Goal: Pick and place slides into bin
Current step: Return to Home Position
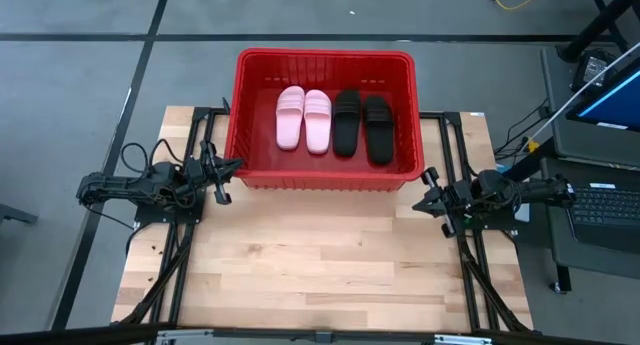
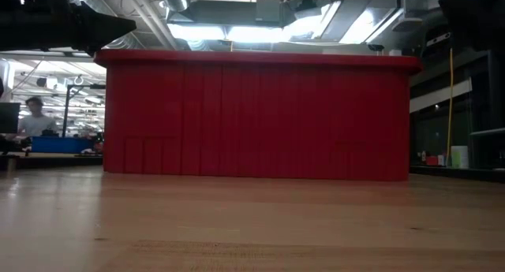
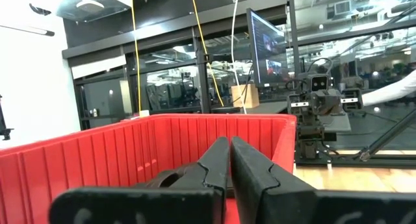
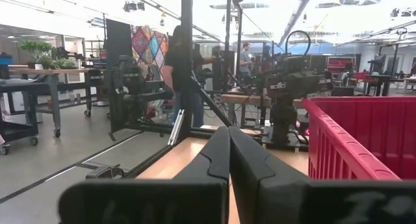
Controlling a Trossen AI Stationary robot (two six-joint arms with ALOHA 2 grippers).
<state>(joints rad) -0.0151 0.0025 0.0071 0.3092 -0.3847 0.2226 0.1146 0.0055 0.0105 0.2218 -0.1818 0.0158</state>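
All four slides [image 1: 318, 121] down in bin [image 1: 325, 55]; flat on its floor, straps up, side by side in one row; pink pair [image 1: 290, 118] toward left arm's side, black pair [image 1: 378, 130] toward right arm's side; touching or just beside each other, cannot tell which; hidden behind red wall in low view.

Handling, as a judgement: probably light, foam or rubber; bendy along sole, firmer at strap; not fragile; matte, so likely grippy enough. Best hold likely across wide strap, with room under its arch for one finger; otherwise a pinch on sole edge at heel.

Left gripper [image 1: 236, 166] closed right up, fingers [image 3: 214, 159] pressed together, nothing held; outside bin, just beside its near left corner, above table [image 1: 320, 275]; pink pair nearest, beyond wall and lower down inside. Right gripper [image 1: 424, 196] likewise closed tight and empty; outside bin, near its near right corner; black pair nearest, on far side of wall.

Placing looks finished; no slide outside bin; only parking of arms left, by the look of it.
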